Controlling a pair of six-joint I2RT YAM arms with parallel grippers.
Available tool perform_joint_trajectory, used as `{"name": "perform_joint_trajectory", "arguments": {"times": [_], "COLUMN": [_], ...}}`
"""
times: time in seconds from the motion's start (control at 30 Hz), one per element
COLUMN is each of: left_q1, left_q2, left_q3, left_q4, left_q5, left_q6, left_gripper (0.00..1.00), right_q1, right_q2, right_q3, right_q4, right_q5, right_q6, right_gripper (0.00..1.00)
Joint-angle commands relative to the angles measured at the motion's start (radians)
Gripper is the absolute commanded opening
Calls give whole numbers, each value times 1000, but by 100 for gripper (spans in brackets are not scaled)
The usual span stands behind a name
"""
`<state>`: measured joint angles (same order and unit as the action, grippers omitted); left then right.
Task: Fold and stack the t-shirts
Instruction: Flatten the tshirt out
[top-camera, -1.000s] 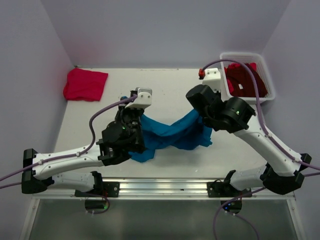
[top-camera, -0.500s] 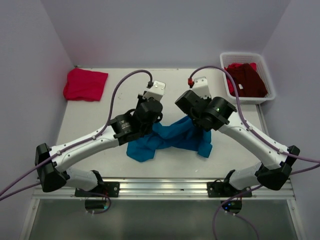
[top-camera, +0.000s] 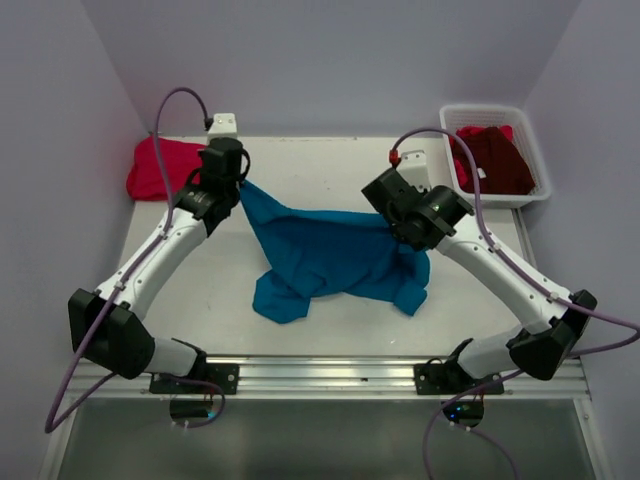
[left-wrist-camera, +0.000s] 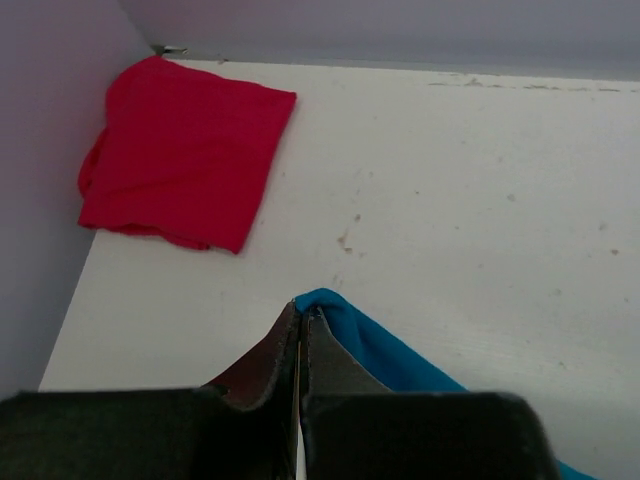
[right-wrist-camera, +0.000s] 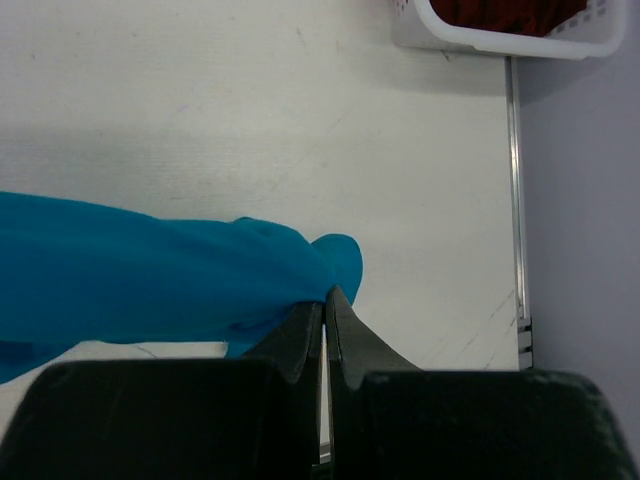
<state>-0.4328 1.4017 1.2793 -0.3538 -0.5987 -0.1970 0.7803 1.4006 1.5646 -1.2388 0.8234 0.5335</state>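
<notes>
Pinches a corner of the teal-blue t-shirt (top-camera: 330, 255) in the left gripper (left-wrist-camera: 300, 318), well left of the mesh basket (top-camera: 493, 108); clamps the opposite edge in the right gripper (right-wrist-camera: 325, 300), nearer the basket (tight on cloth at both). Finds the pinkish-red t-shirt (left-wrist-camera: 180, 150) folded farthest from the basket, the dark maroon t-shirt (top-camera: 495, 160) inside it

The teal t-shirt (top-camera: 330, 255) spans mid-table; red t-shirt (top-camera: 150, 176) and basket (top-camera: 480, 108) block the 2 far corners; bare table (top-camera: 330, 165) between.
</notes>
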Motion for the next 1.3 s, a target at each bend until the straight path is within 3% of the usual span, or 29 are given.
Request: {"name": "perform_joint_trajectory", "arguments": {"times": [0.0,0.27,0.5,0.67,0.8,0.83,0.9,1.0,1.27], "left_q1": [89,143,143,143,143,143,143,143,143], "left_q2": [-70,-145,-158,-168,-175,-175,-176,-176,-173], "left_q3": [-43,-112,-173,-198,-204,-205,-209,-215,-228], "left_q4": [15,-8,-7,-2,-1,-1,-1,3,3], "left_q5": [-15,-55,-38,-38,-38,-38,-35,-27,-9], "left_q6": [-50,-58,-76,-74,-70,-70,-70,-71,-87], "left_gripper": [0,0,0,0,0,0,0,0,0], "right_q1": [-48,-147,-180,-211,-237,-243,-245,-243,-245], "right_q2": [27,213,521,708,826,830,825,753,545], "right_q3": [-52,-132,-14,141,258,279,279,218,91], "right_q4": [88,321,443,458,406,403,413,485,524], "right_q5": [-36,-171,-256,-236,-97,-83,-79,-107,-211], "right_q6": [-39,-118,-168,-168,-109,-99,-105,-127,-130], "right_gripper": [0,0,0,0,0,16,39,63,65]}}
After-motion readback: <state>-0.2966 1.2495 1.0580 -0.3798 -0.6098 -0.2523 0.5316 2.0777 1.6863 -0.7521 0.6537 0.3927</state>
